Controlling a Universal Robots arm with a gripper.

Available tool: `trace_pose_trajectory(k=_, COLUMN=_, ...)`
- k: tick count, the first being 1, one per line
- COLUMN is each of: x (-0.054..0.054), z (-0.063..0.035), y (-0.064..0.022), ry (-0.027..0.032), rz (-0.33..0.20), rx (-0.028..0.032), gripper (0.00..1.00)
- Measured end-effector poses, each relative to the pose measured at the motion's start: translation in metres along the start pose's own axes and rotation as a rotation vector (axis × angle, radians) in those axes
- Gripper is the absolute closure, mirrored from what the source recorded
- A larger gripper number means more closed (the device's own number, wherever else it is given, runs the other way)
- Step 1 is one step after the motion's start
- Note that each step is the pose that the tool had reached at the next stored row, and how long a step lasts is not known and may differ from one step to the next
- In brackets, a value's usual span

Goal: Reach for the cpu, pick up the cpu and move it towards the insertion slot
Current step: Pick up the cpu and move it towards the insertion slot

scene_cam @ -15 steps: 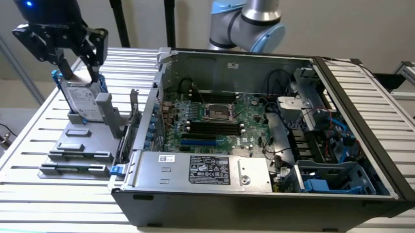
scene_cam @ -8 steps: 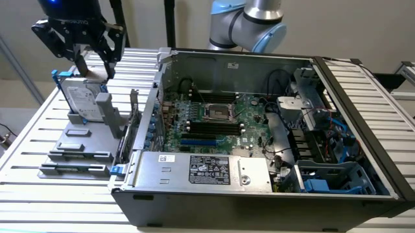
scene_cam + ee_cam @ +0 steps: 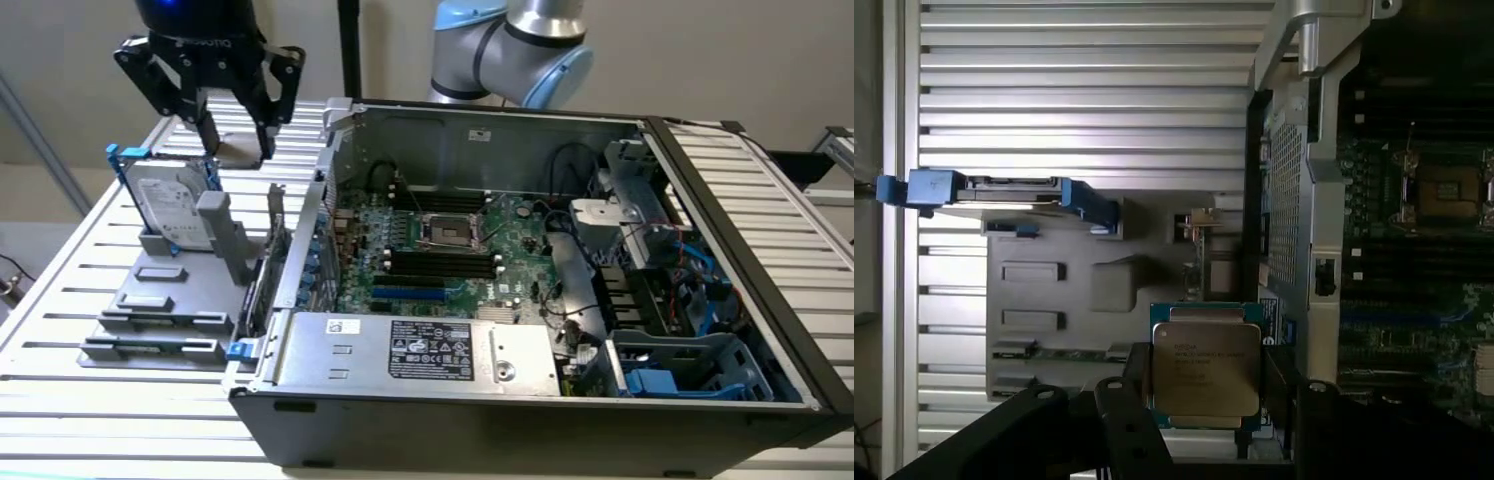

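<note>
Holding the cpu [image 3: 1206, 365] clamped between the fingers of the gripper [image 3: 231, 140], hovering above the grey fixture tray [image 3: 160, 300] beside the upright hard drive [image 3: 167, 200]. Pickup looking done; carrying across remaining, with the insertion slot [image 3: 447, 233] lying well apart toward four o'clock inside the open computer case [image 3: 747, 200].

Exterior looks down obliquely; wrist looks straight down (both show motherboard [image 3: 441, 240])
</note>
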State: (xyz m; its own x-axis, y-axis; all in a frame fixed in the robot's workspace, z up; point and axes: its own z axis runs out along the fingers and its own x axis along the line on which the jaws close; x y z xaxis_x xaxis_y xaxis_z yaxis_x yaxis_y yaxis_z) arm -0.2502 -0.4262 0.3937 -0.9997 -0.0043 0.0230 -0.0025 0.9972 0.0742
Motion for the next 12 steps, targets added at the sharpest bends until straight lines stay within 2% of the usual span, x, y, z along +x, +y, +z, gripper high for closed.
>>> trace_pose_trajectory(k=12, x=-0.055, z=-0.003, y=-0.0001, ry=0.0001, rz=0.0, rx=-0.0155, gripper=0.46)
